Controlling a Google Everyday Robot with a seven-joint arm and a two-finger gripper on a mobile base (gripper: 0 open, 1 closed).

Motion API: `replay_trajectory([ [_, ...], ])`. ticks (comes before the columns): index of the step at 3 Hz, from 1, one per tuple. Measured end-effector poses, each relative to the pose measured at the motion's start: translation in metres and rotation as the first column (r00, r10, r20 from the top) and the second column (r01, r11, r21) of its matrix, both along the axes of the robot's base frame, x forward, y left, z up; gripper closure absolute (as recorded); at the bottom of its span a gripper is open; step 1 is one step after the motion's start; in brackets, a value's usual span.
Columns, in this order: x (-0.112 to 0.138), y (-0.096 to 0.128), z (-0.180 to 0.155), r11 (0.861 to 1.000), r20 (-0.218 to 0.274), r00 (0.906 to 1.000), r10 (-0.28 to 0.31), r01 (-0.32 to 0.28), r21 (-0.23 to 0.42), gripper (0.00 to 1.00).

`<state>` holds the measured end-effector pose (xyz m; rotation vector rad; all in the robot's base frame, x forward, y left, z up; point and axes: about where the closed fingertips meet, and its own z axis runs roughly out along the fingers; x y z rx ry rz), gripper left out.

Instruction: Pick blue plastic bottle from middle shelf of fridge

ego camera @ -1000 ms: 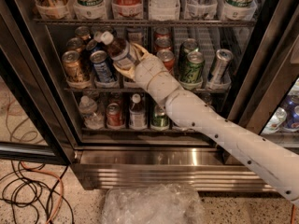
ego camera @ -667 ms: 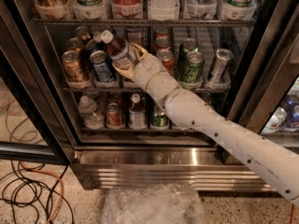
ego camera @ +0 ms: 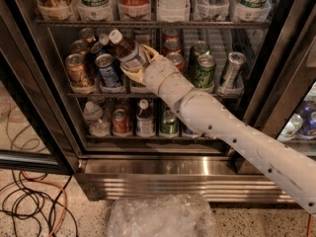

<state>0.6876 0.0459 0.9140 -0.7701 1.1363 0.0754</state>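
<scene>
The blue plastic bottle (ego camera: pixel 129 52) has a white cap, a dark neck and a blue-and-white label. It is tilted with its cap to the upper left, over the front of the middle shelf (ego camera: pixel 89 95) of the fridge (ego camera: pixel 158 164). My gripper (ego camera: pixel 138 63) is shut on the bottle's lower body, with one finger (ego camera: pixel 132 74) below it and one above. My white arm reaches in from the lower right. Soda cans stand on the shelf to both sides of the bottle.
A blue can (ego camera: pixel 107 69) and a brown can (ego camera: pixel 78 71) stand just left of the bottle, green cans (ego camera: pixel 203 69) to the right. The lower shelf holds a small white-capped bottle (ego camera: pixel 144 117) and cans. The open door frame (ego camera: pixel 29 83) is at left. Cables (ego camera: pixel 24 201) and a plastic bag (ego camera: pixel 160 216) lie on the floor.
The gripper and the tilted bottle have shifted slightly up and to the right. The cans have not moved.
</scene>
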Motion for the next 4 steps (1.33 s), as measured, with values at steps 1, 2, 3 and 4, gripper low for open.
replay_trajectory([
  [1,-0.025,-0.01,0.011,0.989,-0.105,0.9914,0.078,-0.063,0.134,1.0],
  [2,-0.043,-0.005,0.005,0.937,-0.194,0.9679,0.159,-0.086,0.339,1.0],
  [3,-0.06,-0.019,-0.002,0.889,-0.293,0.9335,0.207,-0.054,0.455,1.0],
  [4,-0.068,-0.032,-0.005,0.88,-0.332,0.9188,0.213,-0.032,0.474,1.0],
])
